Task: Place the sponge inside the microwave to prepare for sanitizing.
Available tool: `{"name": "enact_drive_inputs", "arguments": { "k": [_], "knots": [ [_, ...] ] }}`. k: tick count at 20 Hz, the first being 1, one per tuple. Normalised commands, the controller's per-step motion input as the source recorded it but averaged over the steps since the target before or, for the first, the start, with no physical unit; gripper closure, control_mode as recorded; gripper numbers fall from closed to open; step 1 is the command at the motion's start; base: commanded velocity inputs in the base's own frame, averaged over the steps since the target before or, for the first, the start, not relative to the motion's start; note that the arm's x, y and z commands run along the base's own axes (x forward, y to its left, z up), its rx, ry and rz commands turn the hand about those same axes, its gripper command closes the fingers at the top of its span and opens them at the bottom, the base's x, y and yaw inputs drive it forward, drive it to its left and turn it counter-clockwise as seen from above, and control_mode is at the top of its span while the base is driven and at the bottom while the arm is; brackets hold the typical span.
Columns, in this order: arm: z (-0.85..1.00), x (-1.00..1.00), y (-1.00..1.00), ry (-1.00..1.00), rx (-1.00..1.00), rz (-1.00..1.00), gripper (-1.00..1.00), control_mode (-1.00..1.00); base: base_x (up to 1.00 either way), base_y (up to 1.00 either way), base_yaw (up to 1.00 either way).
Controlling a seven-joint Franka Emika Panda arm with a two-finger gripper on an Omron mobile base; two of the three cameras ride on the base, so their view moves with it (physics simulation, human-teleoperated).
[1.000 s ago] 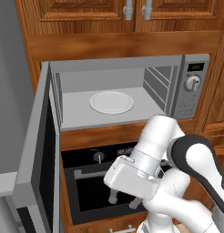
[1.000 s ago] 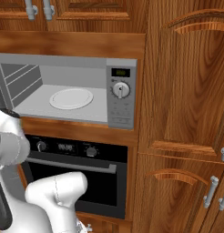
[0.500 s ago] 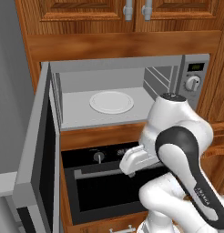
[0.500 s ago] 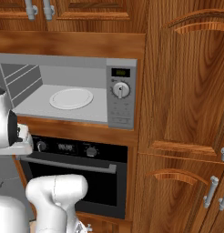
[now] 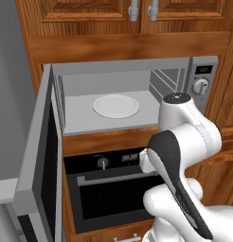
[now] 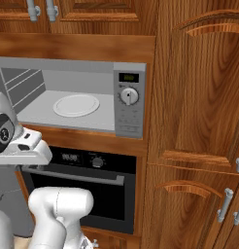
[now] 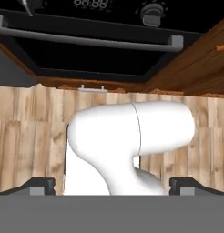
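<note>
The microwave (image 5: 203,85) (image 6: 128,102) stands open, its door (image 5: 40,160) swung out to the left. Inside, a white round plate (image 5: 116,105) (image 6: 76,105) lies on the grey floor with nothing on it. The sponge is out of view. My arm is folded in front of the microwave's right half, with the hand low at oven height. In the hand view my gripper (image 7: 114,186) is open, its fingertips (image 7: 38,185) wide apart with nothing held between them, and it looks down at the wooden floor.
A black oven (image 5: 113,189) (image 6: 87,180) with knobs and a horizontal handle (image 7: 86,40) sits under the microwave. Wooden cabinets (image 6: 194,97) fill the wall to the right and above. The open microwave door juts out on the left.
The arm has folded up and to the right in the left base view. The hand has drawn back from the oven front towards the arm. The jaws stay open.
</note>
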Motion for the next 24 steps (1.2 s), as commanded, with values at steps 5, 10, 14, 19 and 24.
{"name": "enact_drive_inputs", "arguments": {
  "k": [5,10,14,19,24],
  "knots": [
    [-0.04,0.06,-0.93,0.04,0.04,-0.27,-1.00,-1.00,0.00,0.00,0.00],
    [-0.01,0.00,-0.59,0.00,0.05,-0.06,-1.00,-1.00,0.00,0.00,0.00],
    [0.00,0.00,0.00,0.00,0.00,0.00,-1.00,-1.00,0.00,0.00,0.00],
    [0.00,0.00,0.00,0.00,0.00,0.00,-1.00,1.00,-0.03,-0.05,-0.01],
    [0.00,0.00,0.00,0.00,0.00,0.00,-1.00,1.00,-0.43,-0.42,-0.03]
  ]
}}
